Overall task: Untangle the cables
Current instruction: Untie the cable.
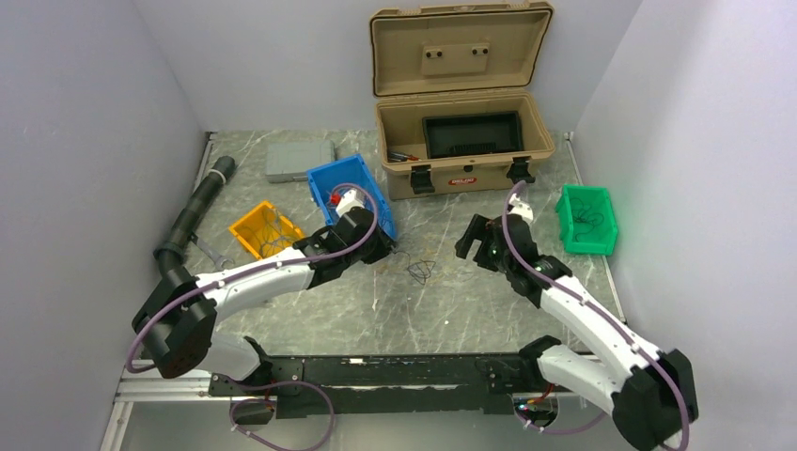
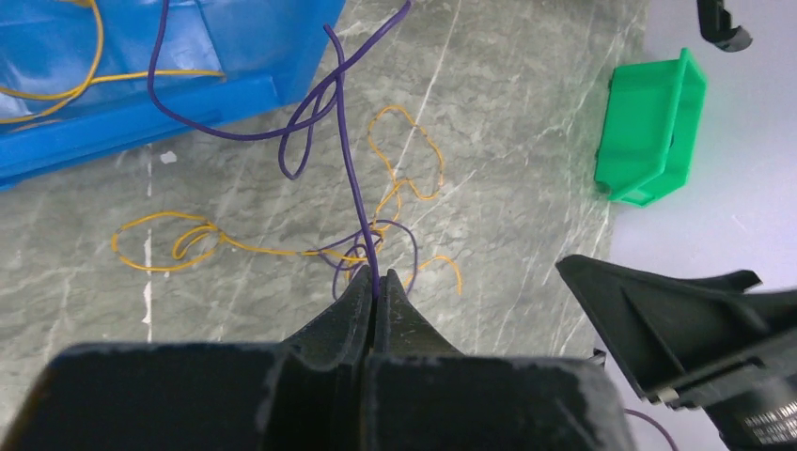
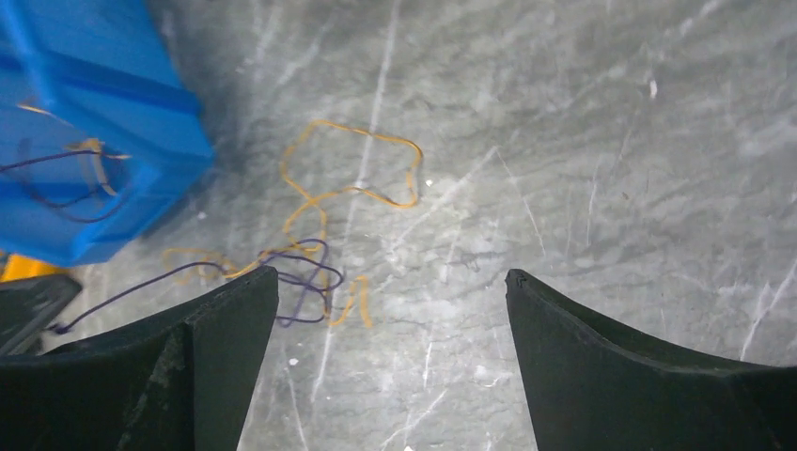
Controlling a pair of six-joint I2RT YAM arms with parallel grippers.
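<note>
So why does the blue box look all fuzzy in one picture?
Right wrist view: the blue box and the wires look smeared and soft, maybe motion blur. Left wrist view: the purple wire is sharp. Top view: even light, soft shadows, no strong glare.

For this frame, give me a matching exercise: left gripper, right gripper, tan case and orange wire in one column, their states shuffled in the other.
Things:
1. left gripper
2. right gripper
3. tan case
4. orange wire

States:
A. lid raised
B. lying on the table
C. shut on the purple wire
D. open, holding nothing

Pairs: 1-C, 2-D, 3-A, 4-B
</note>
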